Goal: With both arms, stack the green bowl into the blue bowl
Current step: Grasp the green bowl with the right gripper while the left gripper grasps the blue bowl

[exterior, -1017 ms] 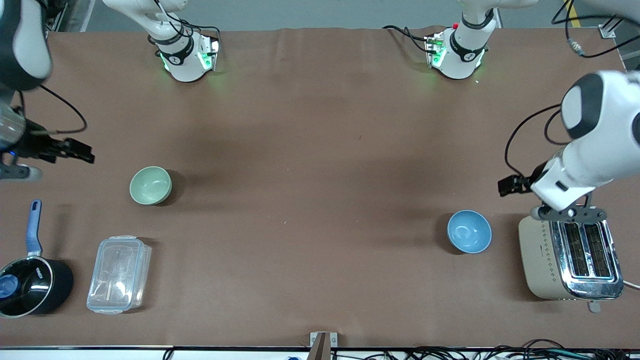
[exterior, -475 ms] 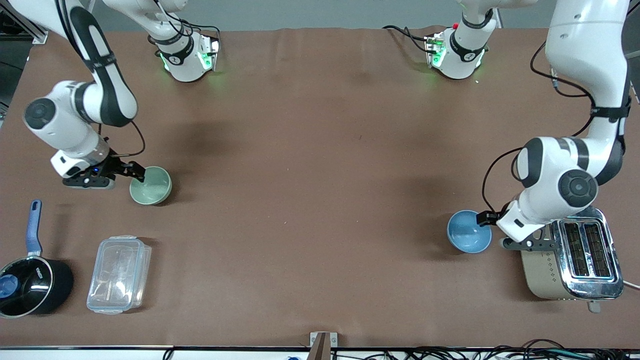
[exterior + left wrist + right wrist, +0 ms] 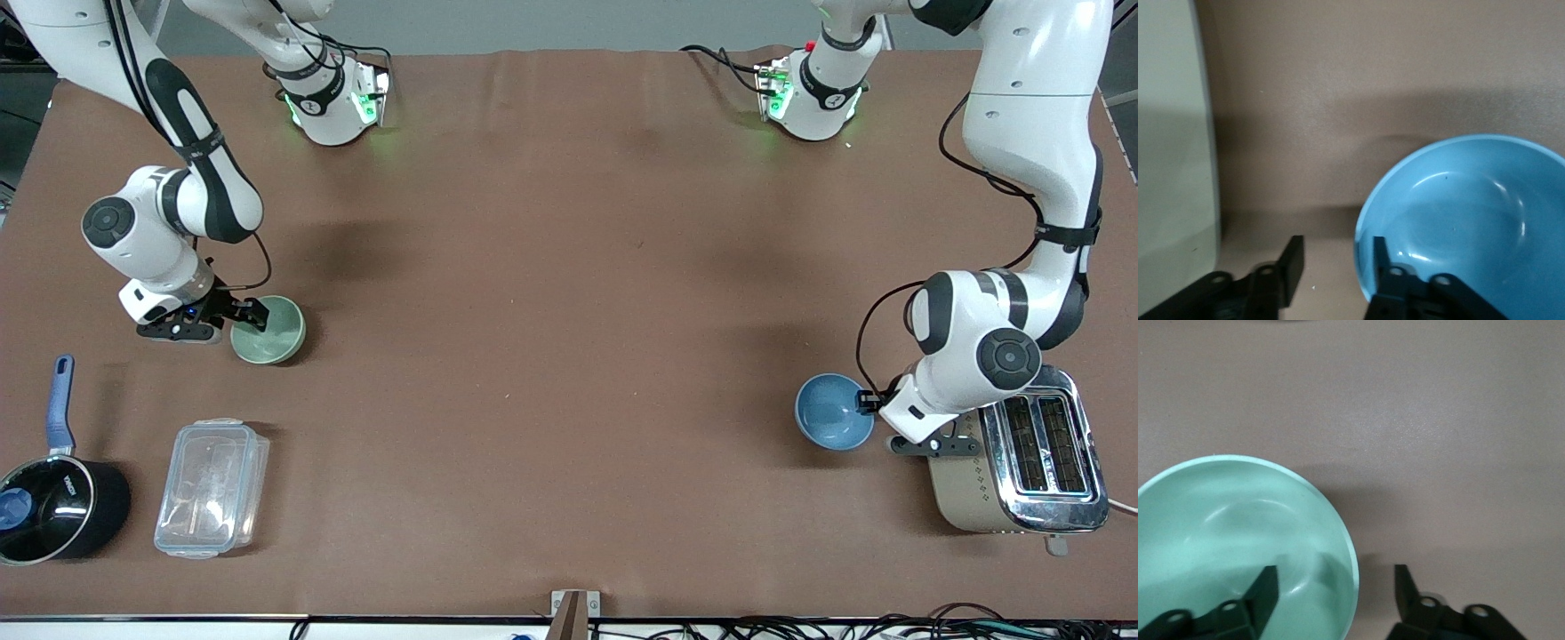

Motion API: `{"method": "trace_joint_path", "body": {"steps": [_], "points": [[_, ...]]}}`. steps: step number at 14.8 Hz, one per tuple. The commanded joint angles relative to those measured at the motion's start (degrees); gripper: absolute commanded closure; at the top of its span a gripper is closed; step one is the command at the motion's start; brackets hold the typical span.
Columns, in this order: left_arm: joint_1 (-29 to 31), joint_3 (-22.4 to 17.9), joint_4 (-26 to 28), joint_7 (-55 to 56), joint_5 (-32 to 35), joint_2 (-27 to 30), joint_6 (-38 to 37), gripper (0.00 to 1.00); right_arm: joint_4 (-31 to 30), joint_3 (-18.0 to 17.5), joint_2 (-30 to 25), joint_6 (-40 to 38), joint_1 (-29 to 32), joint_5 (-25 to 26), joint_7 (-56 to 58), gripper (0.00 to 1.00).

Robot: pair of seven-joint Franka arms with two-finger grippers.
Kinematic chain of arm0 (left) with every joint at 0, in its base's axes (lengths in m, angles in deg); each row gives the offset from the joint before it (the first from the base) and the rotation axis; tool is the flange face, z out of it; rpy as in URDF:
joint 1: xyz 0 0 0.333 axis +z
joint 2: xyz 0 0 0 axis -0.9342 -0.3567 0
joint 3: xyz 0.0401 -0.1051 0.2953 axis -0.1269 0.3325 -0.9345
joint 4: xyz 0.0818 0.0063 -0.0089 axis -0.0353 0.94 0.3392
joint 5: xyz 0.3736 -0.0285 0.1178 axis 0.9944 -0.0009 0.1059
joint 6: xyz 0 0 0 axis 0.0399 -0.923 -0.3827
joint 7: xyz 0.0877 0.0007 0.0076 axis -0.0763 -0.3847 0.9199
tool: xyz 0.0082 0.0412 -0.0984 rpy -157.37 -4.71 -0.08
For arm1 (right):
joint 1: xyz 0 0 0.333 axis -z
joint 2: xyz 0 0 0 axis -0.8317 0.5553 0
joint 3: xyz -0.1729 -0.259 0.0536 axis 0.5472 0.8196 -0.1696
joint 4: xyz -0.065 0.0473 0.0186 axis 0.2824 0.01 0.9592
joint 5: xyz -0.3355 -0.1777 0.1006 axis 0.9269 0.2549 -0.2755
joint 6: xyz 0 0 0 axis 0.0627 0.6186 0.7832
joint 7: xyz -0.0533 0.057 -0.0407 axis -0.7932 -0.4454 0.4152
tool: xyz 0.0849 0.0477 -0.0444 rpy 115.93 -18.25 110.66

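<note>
The green bowl (image 3: 268, 330) sits on the table (image 3: 551, 356) near the right arm's end, the blue bowl (image 3: 834, 411) near the left arm's end, just beside the toaster (image 3: 1013, 462). They are well apart, which is probably why each arm goes to its own bowl. The right gripper (image 3: 253, 316) is low at the green bowl's rim, fingers spread wide, one inside and one outside the wall, gripping nothing yet. The left gripper (image 3: 867, 402) straddles the blue bowl's rim the same way, open and ready to pinch.
</note>
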Motion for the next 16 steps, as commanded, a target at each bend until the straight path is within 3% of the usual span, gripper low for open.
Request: {"method": "trace_joint_path", "body": {"steps": [1,3,4,5,7,10,14,16], "points": [[0.0,0.2,-1.6,0.8,-1.1,-1.3,1.8,0.81,-0.3,-0.3,-0.1,0.6,0.8,-0.4,0.4,0.62],[0.0,0.3,-1.6,0.8,-1.9,-1.9,2.1,0.94,-0.3,-0.3,0.0,0.7,1.2,-0.7,0.4,0.78],[-0.1,0.3,-1.8,0.3,-2.1,-1.7,2.1,1.00,-0.2,-0.3,0.0,0.6,1.1,-0.7,0.3,0.95],[-0.3,0.4,-2.3,-0.4,-2.1,-1.3,2.1,1.00,0.1,-0.3,-0.1,0.2,1.1,-0.7,-0.1,1.00],[-0.9,2.0,-2.8,0.7,-2.2,1.3,1.4,1.00,0.7,-0.3,-1.5,-4.2,0.9,-0.7,-0.3,1.00],[-1.1,8.7,-3.5,6.6,-2.3,5.3,-3.9,1.00,8.5,-0.4,-6.8,-22.0,0.5,-1.3,-0.4,1.00],[-1.6,19.7,-4.5,22.3,-1.4,5.2,-9.1,1.00,20.2,-0.7,-9.9,-40.4,-1.2,-11.0,-0.5,1.00],[-5.8,21.4,-4.8,30.7,-1.3,4.6,-9.1,1.00,23.6,-1.4,-10.3,-43.2,-2.3,-12.1,-5.6,1.00]]}}
